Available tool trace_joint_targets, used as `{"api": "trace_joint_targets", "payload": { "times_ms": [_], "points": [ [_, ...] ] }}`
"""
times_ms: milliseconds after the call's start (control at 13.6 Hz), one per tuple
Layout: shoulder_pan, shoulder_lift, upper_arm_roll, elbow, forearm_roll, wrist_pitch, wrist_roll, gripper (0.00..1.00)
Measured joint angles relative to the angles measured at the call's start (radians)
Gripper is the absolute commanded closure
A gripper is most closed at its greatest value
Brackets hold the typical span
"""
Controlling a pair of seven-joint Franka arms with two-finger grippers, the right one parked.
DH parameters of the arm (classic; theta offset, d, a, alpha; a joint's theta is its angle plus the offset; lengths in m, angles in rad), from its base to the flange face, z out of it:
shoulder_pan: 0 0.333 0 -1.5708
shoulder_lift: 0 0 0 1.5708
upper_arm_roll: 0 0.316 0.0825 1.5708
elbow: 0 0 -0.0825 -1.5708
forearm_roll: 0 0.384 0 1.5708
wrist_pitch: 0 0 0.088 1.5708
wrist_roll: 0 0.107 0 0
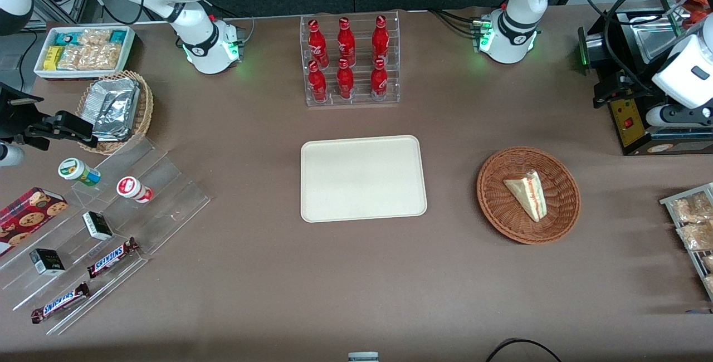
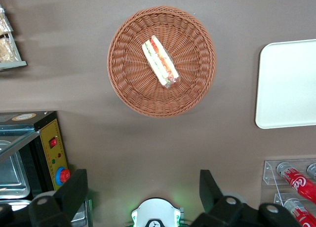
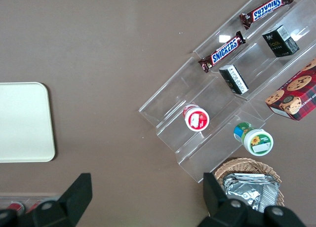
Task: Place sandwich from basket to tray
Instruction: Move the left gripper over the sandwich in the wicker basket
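The sandwich [image 1: 526, 194] [image 2: 160, 61], a pale wedge with red and green filling, lies in the round reddish-brown basket [image 1: 496, 206] [image 2: 128, 84]. Beside the basket, toward the parked arm's end, lies the cream tray [image 1: 362, 178] [image 2: 289, 84] [image 3: 22, 121], with nothing on it. My left gripper [image 1: 613, 92] [image 2: 143, 187] hangs high above the table toward the working arm's end, farther from the front camera than the basket and well apart from it. Its fingers [image 2: 74, 190] stand wide open with nothing between them.
A clear rack of red bottles [image 1: 349, 61] stands farther from the front camera than the tray. A black appliance [image 1: 640, 122] sits under my gripper. A wire rack of snack packets [image 1: 690, 223] lies at the working arm's end; an acrylic stand [image 1: 139, 200] with snacks at the parked arm's.
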Motion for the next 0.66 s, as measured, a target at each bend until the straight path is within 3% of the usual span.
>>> {"api": "trace_joint_targets", "payload": {
  "times_ms": [443, 664],
  "points": [
    [0.001, 0.033, -0.002, -0.001, 0.031, 0.006, -0.001, 0.0],
    [0.006, 0.091, -0.002, -0.078, 0.063, 0.126, -0.038, 0.0]
  ]
}}
